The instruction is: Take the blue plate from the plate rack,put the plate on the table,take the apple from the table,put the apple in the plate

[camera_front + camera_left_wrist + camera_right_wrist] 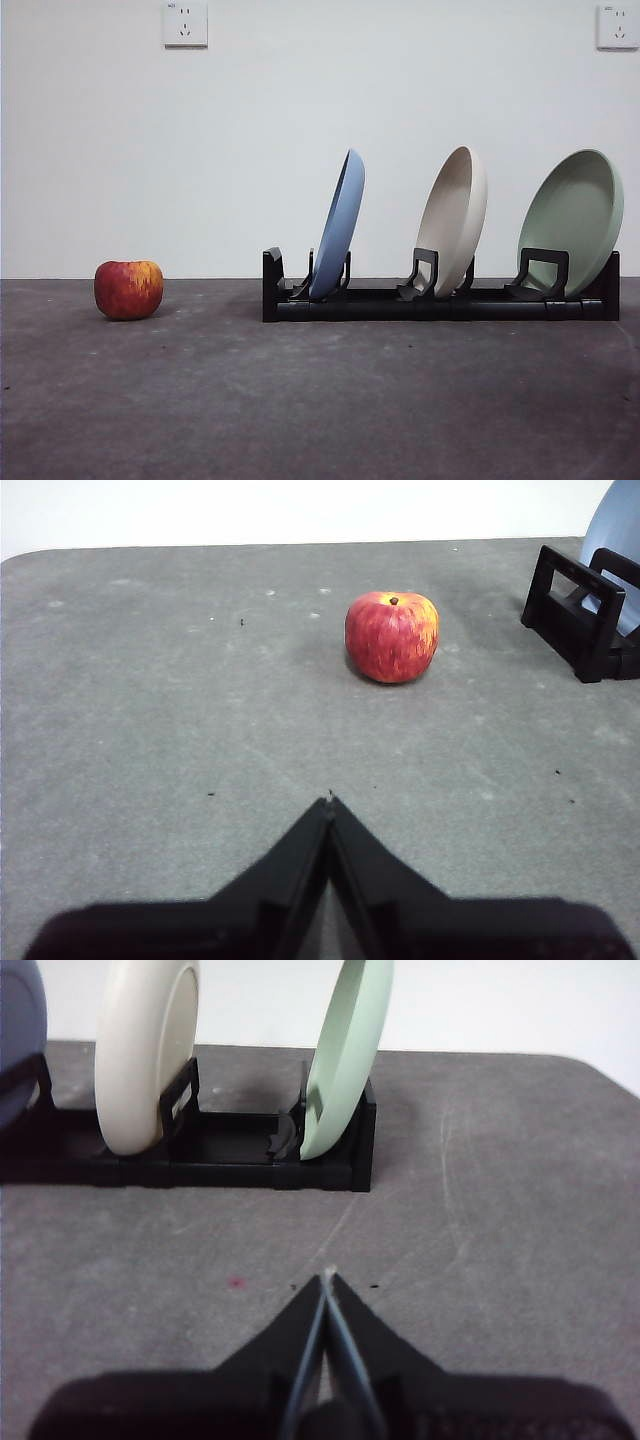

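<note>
Apple [392, 637] well ahead of closed left pincer [329, 802], apart.

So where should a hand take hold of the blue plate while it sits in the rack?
Probably the top rim of the blue plate, from above. It stands on edge, leaning, in the plate rack; the prongs hold its bottom, while its upper rim is free and thin enough to pinch.

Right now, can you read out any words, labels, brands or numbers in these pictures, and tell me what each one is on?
No text can be read.
Two wall sockets: each has a small mark in its upper corner, too small to read.
The apple, blue plate, beige plate, green plate, plate rack and table carry no print.
</note>
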`<control>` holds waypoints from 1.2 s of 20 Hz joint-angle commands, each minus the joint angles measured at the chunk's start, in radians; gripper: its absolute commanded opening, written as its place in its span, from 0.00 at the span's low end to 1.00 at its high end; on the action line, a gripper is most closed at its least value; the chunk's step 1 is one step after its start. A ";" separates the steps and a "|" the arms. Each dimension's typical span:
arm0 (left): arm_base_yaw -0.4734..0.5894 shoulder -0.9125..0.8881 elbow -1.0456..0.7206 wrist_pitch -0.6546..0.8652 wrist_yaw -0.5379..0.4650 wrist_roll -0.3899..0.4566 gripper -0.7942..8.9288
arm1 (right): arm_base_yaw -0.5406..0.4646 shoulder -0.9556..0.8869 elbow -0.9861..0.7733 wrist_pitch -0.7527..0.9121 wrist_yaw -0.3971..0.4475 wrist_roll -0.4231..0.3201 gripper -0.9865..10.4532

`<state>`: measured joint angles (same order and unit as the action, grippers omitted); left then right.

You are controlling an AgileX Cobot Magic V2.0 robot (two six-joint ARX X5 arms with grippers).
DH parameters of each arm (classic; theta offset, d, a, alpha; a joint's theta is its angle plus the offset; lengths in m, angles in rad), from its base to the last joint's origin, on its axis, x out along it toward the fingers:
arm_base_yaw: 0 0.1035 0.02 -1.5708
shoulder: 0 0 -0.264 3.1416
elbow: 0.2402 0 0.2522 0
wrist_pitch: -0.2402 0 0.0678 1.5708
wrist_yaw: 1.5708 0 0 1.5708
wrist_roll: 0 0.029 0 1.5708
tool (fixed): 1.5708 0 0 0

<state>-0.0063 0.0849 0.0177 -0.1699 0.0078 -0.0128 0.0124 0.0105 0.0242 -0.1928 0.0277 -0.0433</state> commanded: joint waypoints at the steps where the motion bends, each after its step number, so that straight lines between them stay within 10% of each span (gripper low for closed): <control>1: 0.003 0.000 -0.010 0.007 0.000 -0.010 0.08 | -0.001 -0.002 -0.010 0.005 -0.001 0.117 0.09; 24: 0.003 0.000 0.003 0.044 0.000 -0.069 0.08 | 0.000 0.000 -0.010 0.005 -0.006 0.340 0.08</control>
<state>-0.0067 0.0849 0.0185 -0.1421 0.0078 -0.0402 0.0124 0.0105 0.0242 -0.1932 0.0254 0.2630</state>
